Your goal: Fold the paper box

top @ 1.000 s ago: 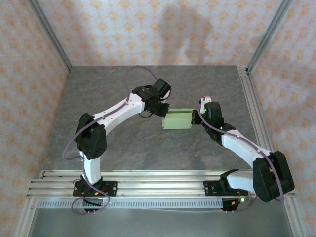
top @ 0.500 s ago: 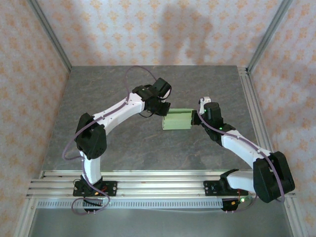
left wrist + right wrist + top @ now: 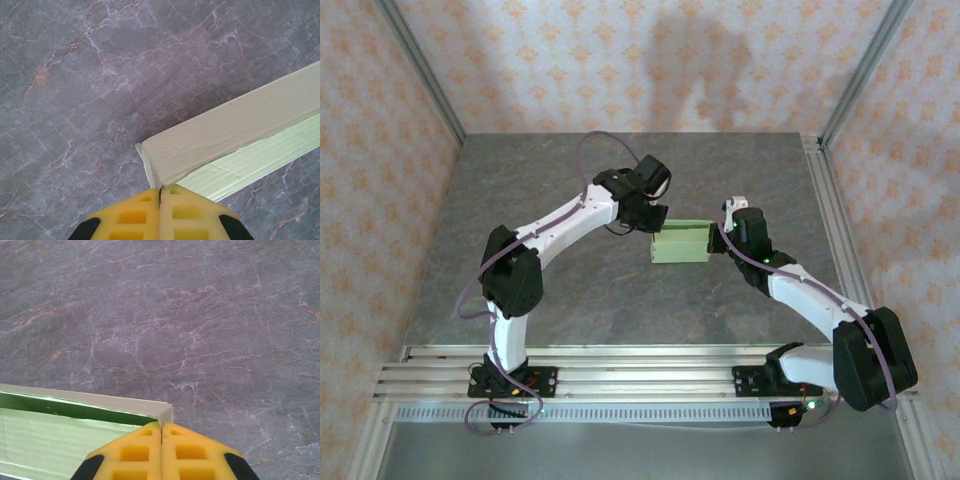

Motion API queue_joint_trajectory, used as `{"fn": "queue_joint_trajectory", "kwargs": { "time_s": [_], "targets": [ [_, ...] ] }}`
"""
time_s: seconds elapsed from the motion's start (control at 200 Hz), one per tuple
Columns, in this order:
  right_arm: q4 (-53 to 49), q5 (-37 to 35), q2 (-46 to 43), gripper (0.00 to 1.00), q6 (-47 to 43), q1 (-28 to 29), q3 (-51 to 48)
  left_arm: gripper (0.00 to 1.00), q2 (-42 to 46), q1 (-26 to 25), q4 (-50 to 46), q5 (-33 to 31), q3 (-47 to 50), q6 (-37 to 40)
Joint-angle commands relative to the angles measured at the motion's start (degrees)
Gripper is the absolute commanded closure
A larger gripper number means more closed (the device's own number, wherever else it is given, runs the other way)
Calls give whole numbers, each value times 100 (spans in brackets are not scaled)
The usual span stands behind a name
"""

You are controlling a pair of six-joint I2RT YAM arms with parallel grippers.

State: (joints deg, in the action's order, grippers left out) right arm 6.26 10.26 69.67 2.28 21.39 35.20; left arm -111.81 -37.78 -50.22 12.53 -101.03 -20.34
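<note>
The paper box [image 3: 680,243] is a pale green open box on the grey table, midway between the arms. My left gripper [image 3: 653,222] is at its left end. In the left wrist view the yellow fingertips [image 3: 160,189] are pressed together on the thin end wall at a corner of the box [image 3: 235,130]. My right gripper [image 3: 718,238] is at the right end. In the right wrist view its jaws [image 3: 161,423] are shut on the end wall at a corner of the box [image 3: 50,432], whose inside shows as a dark green gap.
The grey marbled table [image 3: 570,290] lies bare around the box. Metal frame posts [image 3: 840,110] and patterned walls close in the back and sides. Aluminium rails [image 3: 640,365] run along the near edge by the arm bases.
My left gripper's jaws have closed fully at the box's left end, and the left arm's elbow has shifted slightly right. The right arm and box stay put.
</note>
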Motion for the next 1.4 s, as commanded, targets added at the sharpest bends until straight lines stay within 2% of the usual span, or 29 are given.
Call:
{"fn": "queue_joint_trajectory", "kwargs": {
  "time_s": [0.0,0.29,0.455,0.541,0.781,1.081,1.316,1.391],
  "targets": [
    [-204,11,-62,100,-24,72,-119,100,-45,-45,-217,304,-167,-147],
    [-156,3,-41,100,6,69,-148,100,-224,61,-491,451,-530,-30],
    [-161,-15,-95,100,31,67,-178,100,-324,260,-677,796,-673,-222],
    [-164,-9,-116,100,52,67,-198,100,-307,280,-716,749,-631,-216],
    [-173,-8,-111,100,52,73,-189,100,-337,406,-706,1174,-684,-425],
    [-195,-31,-111,100,66,68,-195,100,-432,473,-879,1407,-831,-650],
    [-161,-55,-85,100,109,68,-215,100,-616,488,-862,1805,-850,-831],
    [-147,-67,-86,100,131,73,-224,100,-632,525,-765,2136,-833,-871]
  ]
}}
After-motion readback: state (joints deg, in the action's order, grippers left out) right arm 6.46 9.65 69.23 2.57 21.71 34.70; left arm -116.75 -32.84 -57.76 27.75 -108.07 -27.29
